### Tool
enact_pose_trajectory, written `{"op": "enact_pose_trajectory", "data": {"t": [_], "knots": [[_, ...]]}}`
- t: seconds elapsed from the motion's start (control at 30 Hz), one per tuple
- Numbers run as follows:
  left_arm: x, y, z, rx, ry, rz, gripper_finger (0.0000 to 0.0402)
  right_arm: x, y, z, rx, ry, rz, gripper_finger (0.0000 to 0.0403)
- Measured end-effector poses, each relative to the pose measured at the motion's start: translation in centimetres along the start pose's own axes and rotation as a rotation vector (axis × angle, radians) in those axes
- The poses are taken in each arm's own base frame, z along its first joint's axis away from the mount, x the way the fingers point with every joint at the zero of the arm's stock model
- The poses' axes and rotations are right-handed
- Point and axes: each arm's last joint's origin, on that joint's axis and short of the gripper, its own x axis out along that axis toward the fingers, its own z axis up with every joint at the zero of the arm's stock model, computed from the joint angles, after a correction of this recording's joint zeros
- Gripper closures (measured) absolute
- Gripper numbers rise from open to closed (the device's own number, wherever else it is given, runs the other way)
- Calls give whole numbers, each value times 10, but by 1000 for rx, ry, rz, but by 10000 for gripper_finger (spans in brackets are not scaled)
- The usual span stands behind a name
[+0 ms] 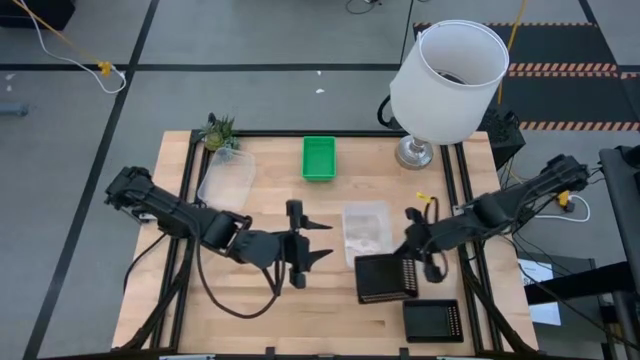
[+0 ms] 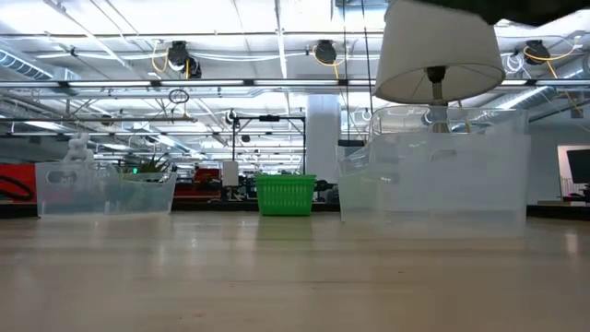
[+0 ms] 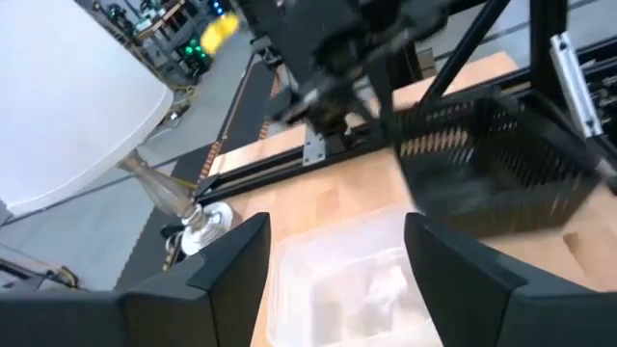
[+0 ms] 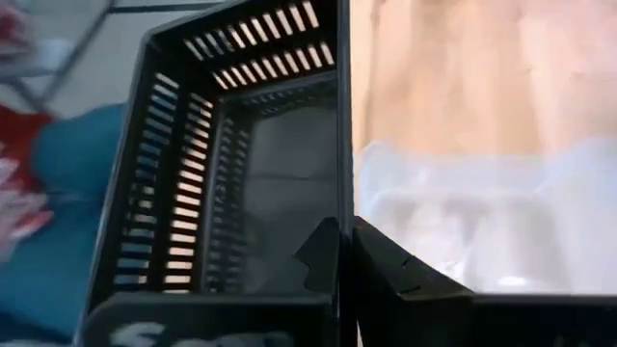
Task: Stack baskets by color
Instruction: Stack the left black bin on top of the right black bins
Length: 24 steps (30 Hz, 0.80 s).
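My right gripper [image 1: 412, 268] is shut on a black slotted basket [image 1: 385, 278] held near the table's front, right of centre. A second black basket [image 1: 433, 320] rests flat on the table at the front right. Next to the held one, a clear basket [image 1: 365, 228] stands on the table. My left gripper [image 1: 322, 241] hovers open just left of that clear basket [image 3: 337, 289], touching nothing. Another clear basket [image 1: 225, 178] sits at the far left, and a green basket [image 1: 319, 158] at the far middle. My right gripper pinches one side wall of the black basket at its rim [image 4: 339, 193], one finger [image 4: 323, 255] inside the basket and the other [image 4: 386, 275] outside. The fingers come slanting down from the table's right side. The basket is tilted and lifted off the table.
A large white lamp [image 1: 445, 80] stands at the far right corner, its base [image 1: 414, 152] on the table. A small potted plant [image 1: 218, 130] is at the far left corner. Bare wood lies along the front left of the table [image 1: 200, 310].
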Motion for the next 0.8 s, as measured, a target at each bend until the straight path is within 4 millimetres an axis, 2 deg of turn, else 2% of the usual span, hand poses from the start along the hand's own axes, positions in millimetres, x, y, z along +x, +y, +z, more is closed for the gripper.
{"op": "enact_pose_trajectory", "data": {"t": [0.13,0.27,0.5,0.8], "knots": [[2,3,-4,-5,34,5,172,-18,9,-10,67,56,100,396],[5,7,-10,-27,78,11,178,-26,21,-23,126,117,159,396],[5,6,-13,-25,109,5,178,-23,47,-44,234,214,194,396],[5,7,-13,-20,110,8,179,-16,79,-61,272,252,199,395]]}}
